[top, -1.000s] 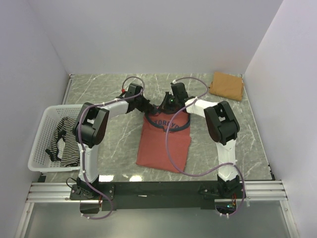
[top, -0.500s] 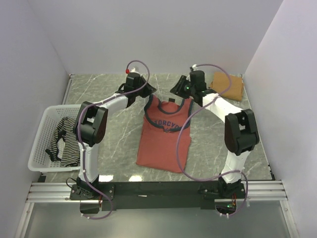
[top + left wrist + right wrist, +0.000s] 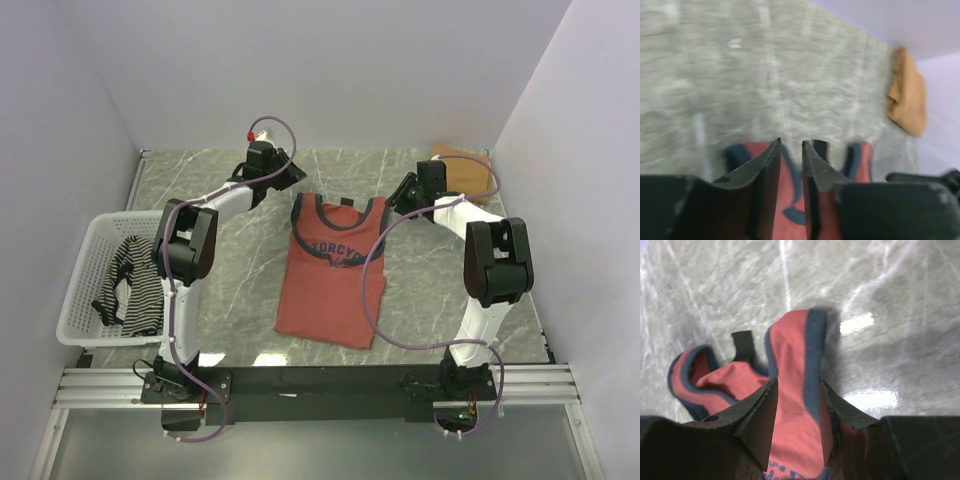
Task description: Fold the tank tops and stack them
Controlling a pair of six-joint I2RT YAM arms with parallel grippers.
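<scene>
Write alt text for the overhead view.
A rust-red tank top lies flat mid-table, the left pincer and right pincer either side of its straps. A striped top sits in a white basket at left; a tan top lies far right.

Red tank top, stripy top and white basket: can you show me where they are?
red tank top (image 3: pixel 330 300): top external view, on its plain lower body.
striped tank top (image 3: pixel 140 290): top external view, on the bunched cloth.
white basket (image 3: pixel 82 270): top external view, on its left mesh wall.
</scene>
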